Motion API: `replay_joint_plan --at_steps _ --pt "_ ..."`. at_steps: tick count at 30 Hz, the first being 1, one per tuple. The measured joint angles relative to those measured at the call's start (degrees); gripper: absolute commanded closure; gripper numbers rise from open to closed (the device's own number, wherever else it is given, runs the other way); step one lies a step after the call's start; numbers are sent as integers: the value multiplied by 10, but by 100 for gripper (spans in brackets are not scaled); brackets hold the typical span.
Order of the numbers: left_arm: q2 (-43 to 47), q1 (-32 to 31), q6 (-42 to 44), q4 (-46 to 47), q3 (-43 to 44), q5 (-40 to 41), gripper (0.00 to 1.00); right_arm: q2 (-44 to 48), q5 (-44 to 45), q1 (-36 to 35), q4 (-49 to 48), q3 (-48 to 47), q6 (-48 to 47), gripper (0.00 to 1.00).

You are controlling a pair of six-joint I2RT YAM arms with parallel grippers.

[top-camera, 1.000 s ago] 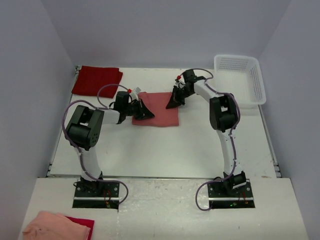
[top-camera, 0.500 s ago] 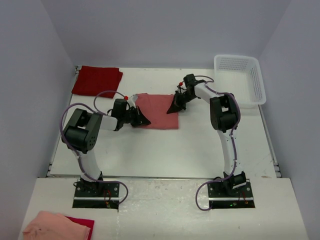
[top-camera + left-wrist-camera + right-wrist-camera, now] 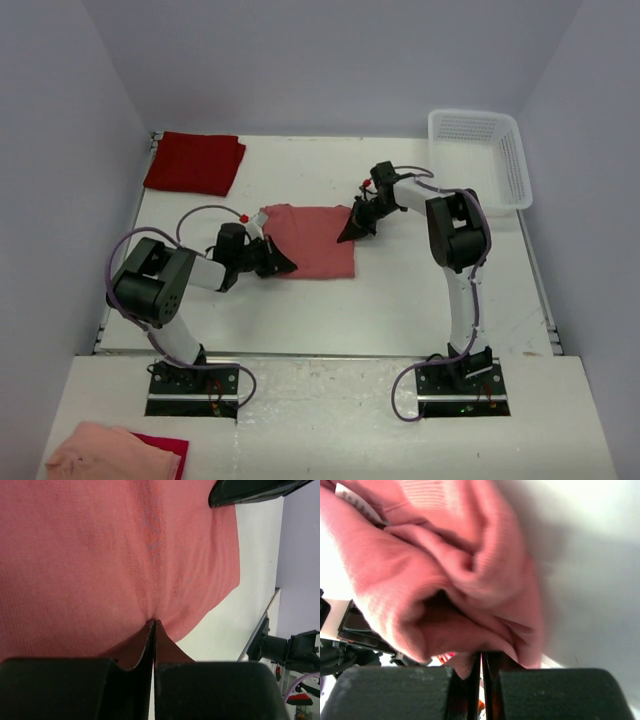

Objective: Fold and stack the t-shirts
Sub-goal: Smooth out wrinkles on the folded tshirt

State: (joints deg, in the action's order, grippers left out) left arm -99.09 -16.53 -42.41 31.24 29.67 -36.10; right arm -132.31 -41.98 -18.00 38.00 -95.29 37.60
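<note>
Salmon t-shirt (image 3: 312, 240), folded roughly square, left end effector (image 3: 284, 266) and right end effector (image 3: 347, 235) clamped on opposite edges

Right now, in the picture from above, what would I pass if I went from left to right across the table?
crimson t-shirt → left gripper → salmon t-shirt → right gripper → white basket

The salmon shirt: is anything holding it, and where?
The left fingers pinch the salmon t-shirt at its near-left corner; the right fingers, its right edge.
</note>
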Motion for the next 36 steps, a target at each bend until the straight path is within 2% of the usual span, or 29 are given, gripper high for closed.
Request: replay_joint_plan --at_steps 6,14,19,24,27,30,31,32,33,36 --pt "62 -33 -24 6 -71 10 100 79 4 -8 -71 144 17 100" --pt "175 -61 -31 -72 -125 43 100 168 23 -43 -153 283 18 100" --pt "275 -73 -36 -141 -147 60 100 197 46 -64 -178 314 2 100" --pt "378 -83 -36 -200 -143 75 97 217 85 -95 -180 305 -33 94" --pt "417 -84 -33 -241 -122 84 87 233 98 -112 -170 284 -53 88" --pt "450 -84 -26 -280 -93 91 74 281 127 -132 -137 254 -73 76" --pt "458 -85 -18 -303 -75 99 58 302 137 -139 -125 242 -79 63" --pt "460 -86 -7 -330 -51 114 51 325 151 -147 -111 228 -83 56" --pt "458 -87 2 -372 -24 139 34 352 167 -156 -99 214 -90 46" --pt "429 -87 32 -442 63 208 6 442 206 -182 -71 190 -108 29"
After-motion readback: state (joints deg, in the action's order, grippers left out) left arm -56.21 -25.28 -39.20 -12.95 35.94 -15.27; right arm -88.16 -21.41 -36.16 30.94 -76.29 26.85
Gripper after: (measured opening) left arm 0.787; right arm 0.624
